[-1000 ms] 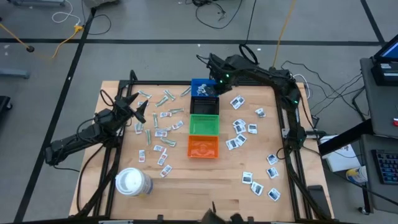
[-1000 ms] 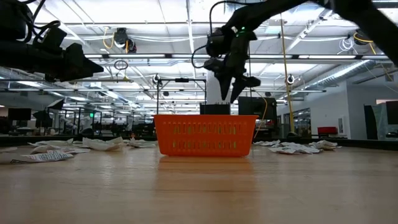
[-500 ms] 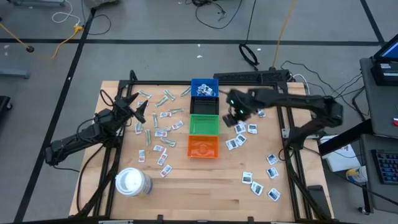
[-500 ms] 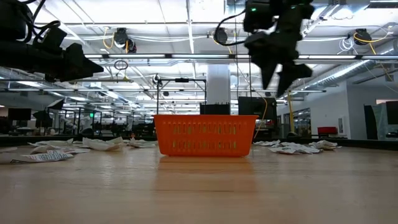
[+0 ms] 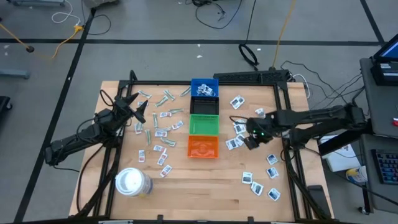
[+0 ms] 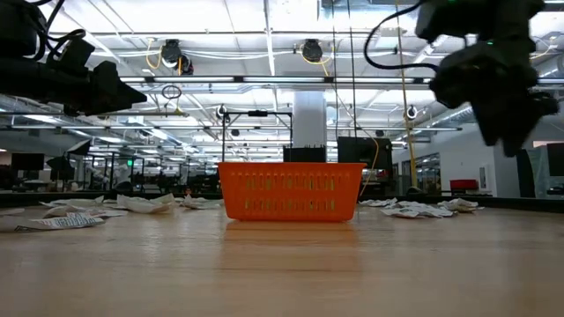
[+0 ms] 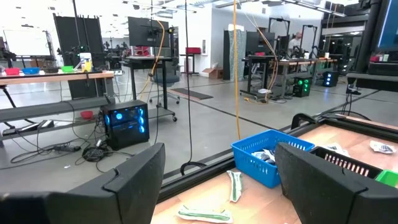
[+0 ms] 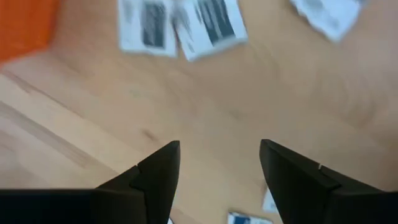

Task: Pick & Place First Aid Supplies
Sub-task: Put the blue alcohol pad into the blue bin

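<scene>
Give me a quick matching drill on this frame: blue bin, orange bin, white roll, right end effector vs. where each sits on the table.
Things:
1. blue bin
2. orange bin
3. white roll
4. right end effector

Places:
A. near-left corner of the table
B. far end of the bin row
C. open, above the white packets right of the bins
D. near end of the bin row

Pairs: 1-B, 2-D, 3-A, 4-C

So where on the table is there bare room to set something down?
The near strip between the roll and the right-hand packets, below the orange bin, is bare. The packets left of the bins and those around the right hand crowd the rest.
</scene>
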Controlling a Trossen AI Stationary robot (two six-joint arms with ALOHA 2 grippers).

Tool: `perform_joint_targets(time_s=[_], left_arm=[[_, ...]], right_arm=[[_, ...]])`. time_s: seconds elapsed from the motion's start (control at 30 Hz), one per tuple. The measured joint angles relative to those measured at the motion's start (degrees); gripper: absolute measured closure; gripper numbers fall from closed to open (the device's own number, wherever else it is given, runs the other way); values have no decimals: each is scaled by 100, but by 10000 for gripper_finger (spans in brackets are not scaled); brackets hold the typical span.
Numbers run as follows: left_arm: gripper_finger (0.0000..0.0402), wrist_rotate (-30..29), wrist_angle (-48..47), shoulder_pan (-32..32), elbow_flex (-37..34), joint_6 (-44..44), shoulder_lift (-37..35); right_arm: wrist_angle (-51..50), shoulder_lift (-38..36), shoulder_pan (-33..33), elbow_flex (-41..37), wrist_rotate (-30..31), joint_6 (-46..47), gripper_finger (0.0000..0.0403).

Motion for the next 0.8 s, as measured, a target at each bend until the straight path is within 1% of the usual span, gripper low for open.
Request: perform_joint_targets(time_s=[0.13, 0.47, 0.63, 0.8], left_arm=[[96, 0, 0, 0, 0, 1, 0], [96, 0, 2, 0, 0, 1, 2], [96, 0, 2, 0, 0, 1, 2], [96, 0, 1, 0, 0, -1, 1]], right_arm=[[-176, -145, 388, -267, 0, 355, 192], [-196, -154, 1254, -779, -8, 1221, 192], [-120, -4, 1513, -1108, -428, 1435, 192], [116, 247, 1625, -1402, -593, 1412, 193]])
